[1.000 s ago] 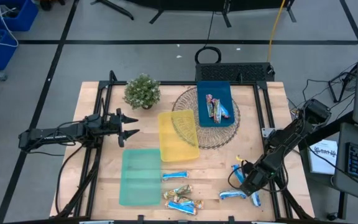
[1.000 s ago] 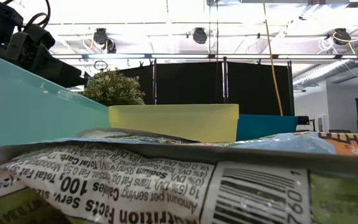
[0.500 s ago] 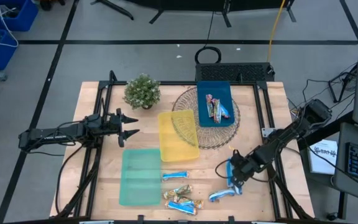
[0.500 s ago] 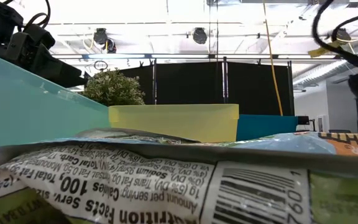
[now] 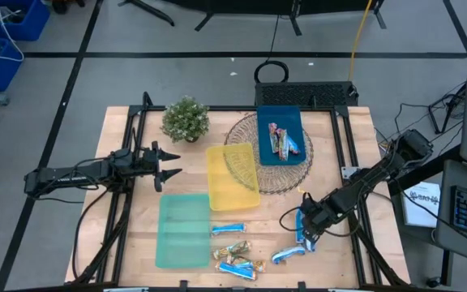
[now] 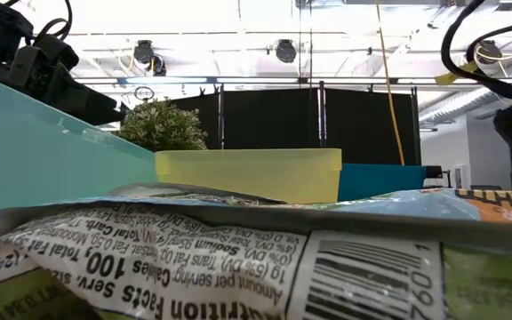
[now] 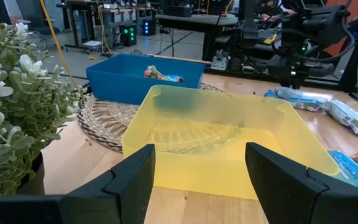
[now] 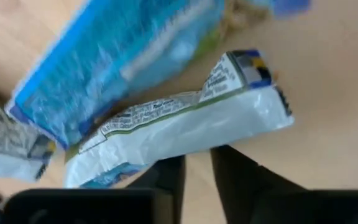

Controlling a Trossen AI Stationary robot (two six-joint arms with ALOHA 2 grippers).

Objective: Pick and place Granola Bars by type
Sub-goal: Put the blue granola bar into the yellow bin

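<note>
Several granola bars lie near the table's front edge: a blue one (image 5: 228,229), two gold-brown ones (image 5: 233,248), and a blue-and-white one (image 5: 286,255). More bars (image 5: 280,139) lie in the blue tray (image 5: 294,156). My right gripper (image 5: 302,235) points down over a blue bar (image 5: 301,221), its fingers a narrow gap apart. In the right wrist view the gripper (image 8: 197,177) stands at the long edge of a white-backed bar (image 8: 179,127), beside a blue bar (image 8: 117,56). My left gripper (image 5: 169,165) waits open at the left, facing the yellow tray (image 7: 229,143). My right gripper comes from above, and its fingertips (image 8: 232,168) stand at the long edge (image 8: 185,152) of the white-backed bar, which lies flat on the table. I cannot tell whether they touch it.
The yellow tray (image 5: 232,177) lies flat near the table's middle, and the green tray (image 5: 182,229) at its front left. The blue tray sits on a woven mat (image 5: 250,174). A small potted plant (image 5: 186,119) stands at the far left. A bar wrapper (image 6: 238,258) fills the low view.
My right gripper has swung from the table's near right corner toward the left and has rolled at the wrist. The blue-and-white bars near it have slid along the table to the left with it. My left arm has kept still.
</note>
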